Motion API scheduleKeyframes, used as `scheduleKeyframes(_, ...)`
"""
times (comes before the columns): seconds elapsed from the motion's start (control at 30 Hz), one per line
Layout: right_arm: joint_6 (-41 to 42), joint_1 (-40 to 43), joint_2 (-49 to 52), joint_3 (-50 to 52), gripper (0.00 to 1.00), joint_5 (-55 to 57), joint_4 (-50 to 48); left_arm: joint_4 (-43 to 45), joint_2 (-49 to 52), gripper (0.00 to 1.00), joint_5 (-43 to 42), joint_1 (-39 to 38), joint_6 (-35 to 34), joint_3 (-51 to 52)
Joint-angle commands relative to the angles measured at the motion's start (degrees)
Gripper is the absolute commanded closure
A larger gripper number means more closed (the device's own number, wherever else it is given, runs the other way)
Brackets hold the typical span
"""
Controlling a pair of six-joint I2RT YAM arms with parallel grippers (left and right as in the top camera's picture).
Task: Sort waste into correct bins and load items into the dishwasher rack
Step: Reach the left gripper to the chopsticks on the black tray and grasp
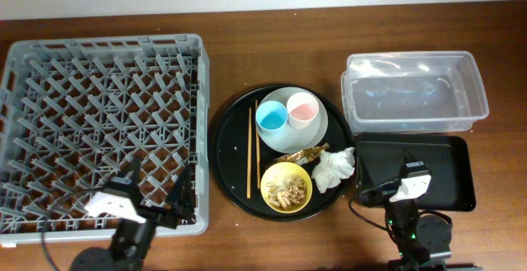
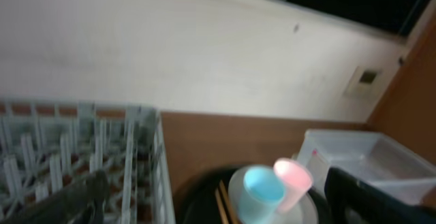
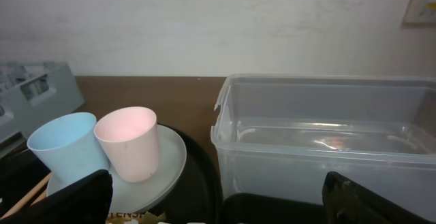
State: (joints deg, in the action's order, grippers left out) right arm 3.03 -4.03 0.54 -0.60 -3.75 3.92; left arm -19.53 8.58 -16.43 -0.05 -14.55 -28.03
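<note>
— Left claw (image 2: 214, 183), right claw (image 3: 216, 183): how do they stand?
— Both spread apart.
— Waste?
— On the round black tray (image 1: 229, 151): one crumpled white tissue (image 1: 333, 169), one crinkled gold foil (image 1: 303, 151), and beige crumbs (image 1: 286, 190) in one yellow bowl (image 1: 265, 187).
— Items?
— Two wooden chopsticks (image 1: 250, 151); blue cup (image 1: 271, 117) and pink cup (image 1: 302, 108) on one pale plate (image 1: 319, 128). Lattice grey rack (image 1: 99, 123) sits left on the worktop (image 1: 247, 40).

a grey lattice is shown by the rack (image 1: 107, 42). the bowl (image 1: 267, 182) is coloured yellow, the scraps (image 1: 286, 189) beige, the tissue (image 1: 333, 169) white, the wrapper (image 1: 301, 152) gold. a blue cup (image 1: 271, 119), a pink cup (image 1: 302, 109) and a pale plate (image 1: 319, 129) are seen. the round tray (image 1: 226, 139) and shallow tray (image 1: 457, 172) are black.
</note>
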Motion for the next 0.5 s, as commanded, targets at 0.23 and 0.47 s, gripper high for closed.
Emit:
scheduleKeyframes(0.23, 0.5, 0.3, -0.3, 0.3, 0.01, 0.5, 0.3, -54.8, 68.0, 0.05, -15.1, -1.1, -1.2, -64.6)
scheduleKeyframes(0.47, 0.5, 0.3, -0.3, 0.3, 0.01, 0.5, 0.3, -50.0, 76.9, 0.91, 6.4, -24.5, -8.0, -54.2)
